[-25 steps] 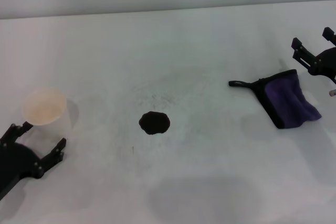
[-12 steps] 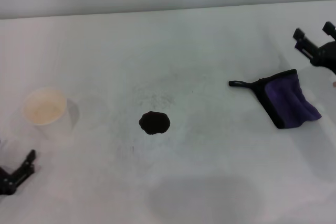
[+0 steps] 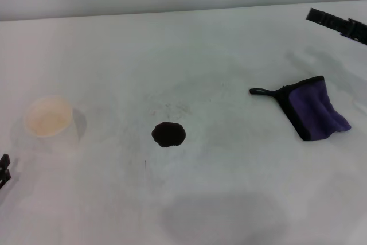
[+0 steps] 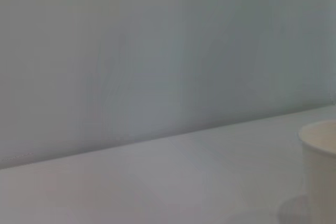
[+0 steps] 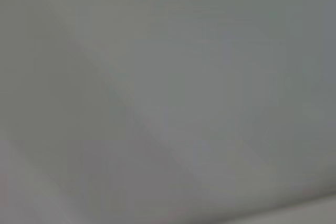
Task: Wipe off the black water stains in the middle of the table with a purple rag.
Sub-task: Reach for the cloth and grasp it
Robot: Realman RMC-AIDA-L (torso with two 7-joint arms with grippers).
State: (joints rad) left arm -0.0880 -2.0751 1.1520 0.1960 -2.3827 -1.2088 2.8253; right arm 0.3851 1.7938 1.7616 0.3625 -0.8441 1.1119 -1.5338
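Head view: rag (image 3: pixel 318 109) lay flat on table (image 3: pixel 229 199), right of stain (image 3: pixel 168 134), well apart. Judged it soft, light, limp; black strap or trimmed edge the place to pinch. My right gripper (image 3: pixel 338 25) sat beyond it, jaw state unreadable.

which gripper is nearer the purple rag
Right. The right gripper is just beyond the purple rag, at the far right edge; the left gripper is across the table.
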